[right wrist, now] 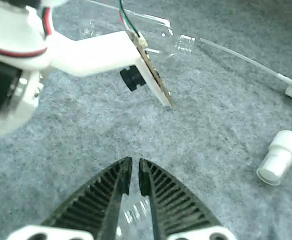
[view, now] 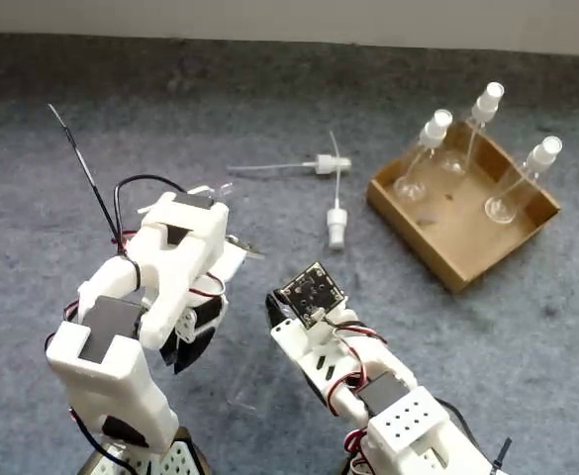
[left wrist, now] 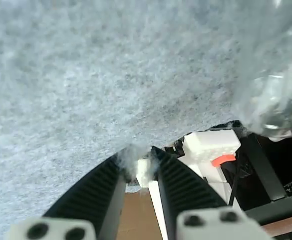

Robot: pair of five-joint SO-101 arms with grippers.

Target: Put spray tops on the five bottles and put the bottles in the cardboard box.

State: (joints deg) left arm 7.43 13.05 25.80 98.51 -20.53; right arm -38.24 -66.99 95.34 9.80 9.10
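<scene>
The cardboard box (view: 420,245) sits at 2 o'clock on the grey table (view: 91,109) with its open side up, so bottles can be lowered in from above. Three capped bottles (view: 430,148) stand upright along its far walls. This leaves the near part free for two more, so the task seems a little over half done.

The loose parts for the next assembly lie near the centre. One spray top (view: 321,163) lies flat at 12 o'clock, its thin tube pointing to 9 o'clock, toward the open neck of a bare bottle (right wrist: 158,30). This bottle lies on its side just beyond the left arm. Tube and neck are nearly in line, probably to make the insertion easy. Whether the tube tip is already inside the neck cannot be told. A second spray top (view: 337,226) lies near the first, toward 6 o'clock, with its tube pointing to 12.

The left gripper (left wrist: 142,161), at 8 o'clock, is folded down toward its own base, jaws a little apart, holding nothing that can be made out. The right gripper (right wrist: 135,175), at 6 o'clock, hangs low over the table with jaws almost together, leaving only a thin slit. A clear shape shows through the slit, likely the second bare bottle (right wrist: 132,216) lying underneath, not clamped.
</scene>
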